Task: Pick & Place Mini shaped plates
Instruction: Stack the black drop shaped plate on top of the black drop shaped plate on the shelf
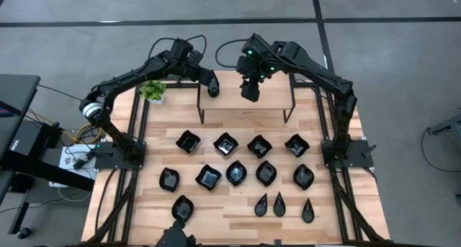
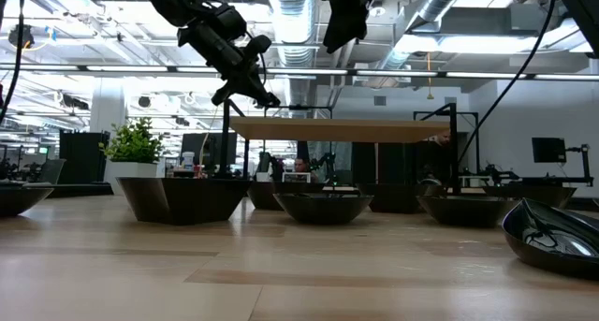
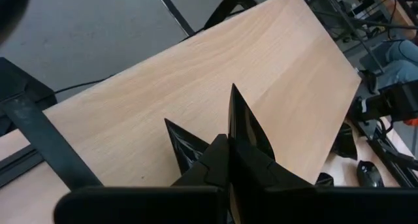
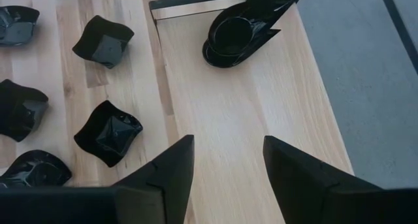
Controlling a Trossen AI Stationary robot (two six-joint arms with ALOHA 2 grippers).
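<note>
From above, the left gripper (image 1: 213, 85) hangs over the left end of a small raised shelf (image 1: 274, 85), its jaws pinched on one black plate (image 1: 212, 88); the right gripper (image 1: 250, 90) waits over the middle of the shelf; one other plate is on the shelf under the held one, and the rest of the mini shaped plates (image 1: 225, 143) sit in rows on the worktop (image 1: 238, 211), with a little green plant (image 1: 153, 91) at the far left corner. From table height, the held plate is down at the shelf top, resting in the other plate there — ready to be let go. The left wrist view shows the jaws closed on only the plate's thin rim (image 3: 243, 123), so the shiny plate could slip or tip. The right wrist view shows its own jaws part open and empty, with the held plate (image 4: 236, 38) close ahead — the two arms could bump if either moves in.
</note>
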